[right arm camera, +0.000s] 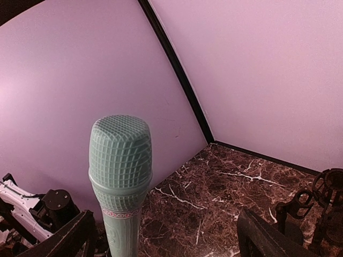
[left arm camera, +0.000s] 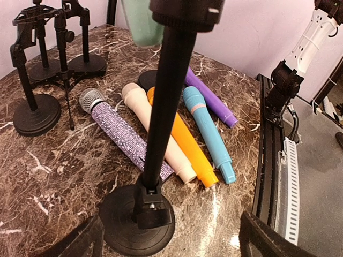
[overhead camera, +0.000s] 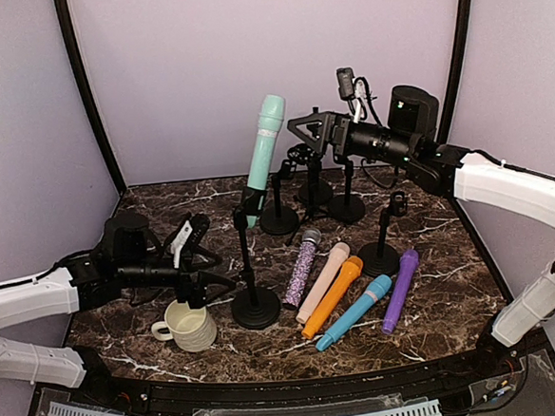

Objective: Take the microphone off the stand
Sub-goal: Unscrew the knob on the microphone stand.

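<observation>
A teal microphone (overhead camera: 265, 147) stands tilted in the clip of a black stand (overhead camera: 255, 308) near the table's middle. In the right wrist view its mesh head (right arm camera: 120, 160) rises between my spread fingers, closer to the left one and touching neither. My right gripper (overhead camera: 297, 136) hovers open just right of the microphone's upper part. My left gripper (overhead camera: 214, 260) is open low on the left, its fingers stopping short of the stand. In the left wrist view the stand's pole (left arm camera: 163, 107) and round base (left arm camera: 120, 225) sit in front of the open gripper (left arm camera: 171, 243), ungripped.
A cream mug (overhead camera: 190, 325) sits left of the stand's base. Several loose microphones lie to the right: glitter purple (overhead camera: 303, 268), cream (overhead camera: 323, 281), orange (overhead camera: 331, 297), blue (overhead camera: 353, 312), purple (overhead camera: 399, 290). Empty stands (overhead camera: 279, 217) (overhead camera: 346, 203) (overhead camera: 379, 258) stand behind.
</observation>
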`<state>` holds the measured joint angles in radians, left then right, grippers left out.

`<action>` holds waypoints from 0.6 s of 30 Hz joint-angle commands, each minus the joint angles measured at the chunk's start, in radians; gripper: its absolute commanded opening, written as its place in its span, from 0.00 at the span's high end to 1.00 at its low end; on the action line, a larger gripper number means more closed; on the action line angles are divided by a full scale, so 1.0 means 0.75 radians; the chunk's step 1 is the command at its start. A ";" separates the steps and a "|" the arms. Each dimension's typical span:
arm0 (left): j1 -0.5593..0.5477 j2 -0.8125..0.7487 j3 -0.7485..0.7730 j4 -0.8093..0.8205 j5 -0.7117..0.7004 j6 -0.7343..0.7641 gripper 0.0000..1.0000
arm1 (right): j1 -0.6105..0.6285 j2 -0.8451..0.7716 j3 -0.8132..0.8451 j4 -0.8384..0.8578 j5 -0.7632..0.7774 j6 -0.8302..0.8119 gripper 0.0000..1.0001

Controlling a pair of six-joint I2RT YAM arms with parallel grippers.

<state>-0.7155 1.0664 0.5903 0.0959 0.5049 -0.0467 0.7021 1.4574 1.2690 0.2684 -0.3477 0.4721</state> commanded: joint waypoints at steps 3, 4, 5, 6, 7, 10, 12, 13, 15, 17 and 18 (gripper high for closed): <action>-0.077 -0.052 0.089 -0.211 -0.286 0.260 0.08 | -0.003 0.010 0.008 0.076 -0.017 0.013 0.08; -0.135 -0.042 0.104 -0.225 -0.328 0.304 0.08 | -0.002 0.012 0.008 0.077 -0.016 0.011 0.08; -0.171 -0.037 0.109 -0.243 -0.429 0.327 0.08 | -0.003 0.014 0.008 0.079 -0.015 0.014 0.09; -0.236 -0.023 0.118 -0.252 -0.479 0.364 0.08 | -0.003 0.015 0.008 0.082 -0.016 0.016 0.09; -0.258 -0.015 0.121 -0.255 -0.560 0.376 0.10 | -0.003 0.017 0.008 0.084 -0.017 0.020 0.09; -0.306 0.025 0.139 -0.266 -0.689 0.393 0.15 | -0.003 0.018 0.008 0.084 -0.020 0.022 0.09; -0.321 0.047 0.142 -0.265 -0.736 0.405 0.20 | -0.003 0.016 0.008 0.080 -0.019 0.019 0.09; -0.327 0.054 0.143 -0.263 -0.743 0.409 0.22 | -0.003 0.015 0.007 0.077 -0.017 0.019 0.09; -0.349 0.075 0.145 -0.249 -0.741 0.410 0.24 | -0.003 0.014 0.008 0.073 -0.015 0.016 0.09; -0.361 0.107 0.150 -0.230 -0.752 0.410 0.25 | -0.003 0.012 0.008 0.074 -0.013 0.016 0.09; -0.363 0.115 0.152 -0.226 -0.769 0.409 0.28 | -0.003 0.012 0.008 0.074 -0.013 0.017 0.09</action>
<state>-0.9695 1.1332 0.6716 -0.0727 -0.0055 0.2337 0.7021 1.4624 1.2690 0.2840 -0.3477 0.4805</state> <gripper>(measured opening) 0.751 0.914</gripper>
